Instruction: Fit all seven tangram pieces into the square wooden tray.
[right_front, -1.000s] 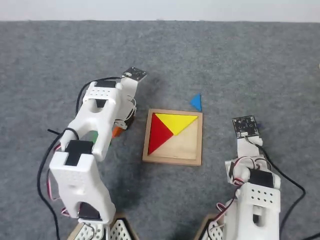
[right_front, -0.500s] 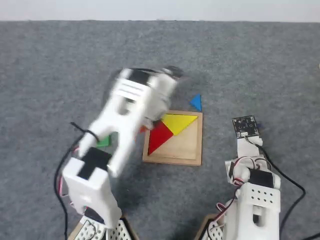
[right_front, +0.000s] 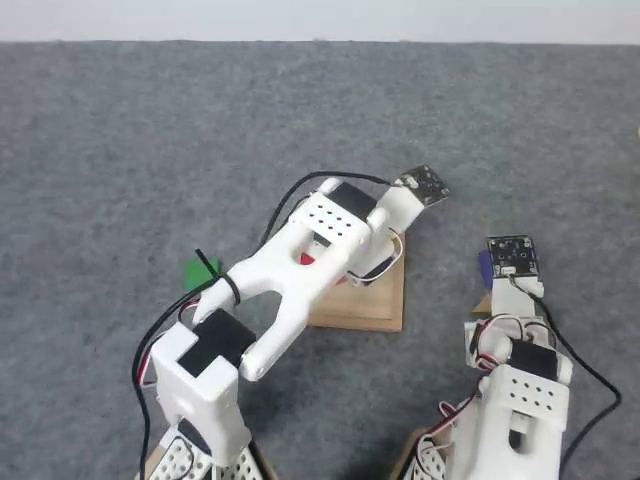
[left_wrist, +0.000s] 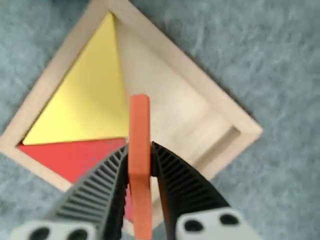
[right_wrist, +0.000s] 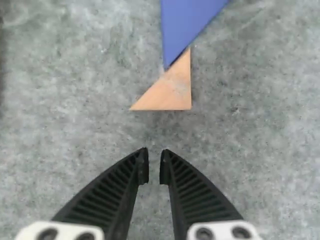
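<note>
The left pincer (left_wrist: 139, 151) clamps an orange piece (left_wrist: 139, 122) on edge, hanging over the tray (left_wrist: 200, 85) right where the yellow triangle (left_wrist: 85, 100) meets the red triangle (left_wrist: 75, 157). Let go like this, the piece could topple onto those triangles or lean on the tray's wall rather than lie flat in the bare half. The right pincer (right_wrist: 150, 167), nearly closed on nothing, sits over the counter (right_wrist: 60, 75) beside the tray, near a tan triangle (right_wrist: 170, 92) and a blue piece (right_wrist: 185, 20).

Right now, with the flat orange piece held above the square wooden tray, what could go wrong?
The left gripper holds the flat orange piece on edge above the square wooden tray; released so, it may land leaning on the yellow triangle or the red triangle, not flat on the bare wood.
</note>
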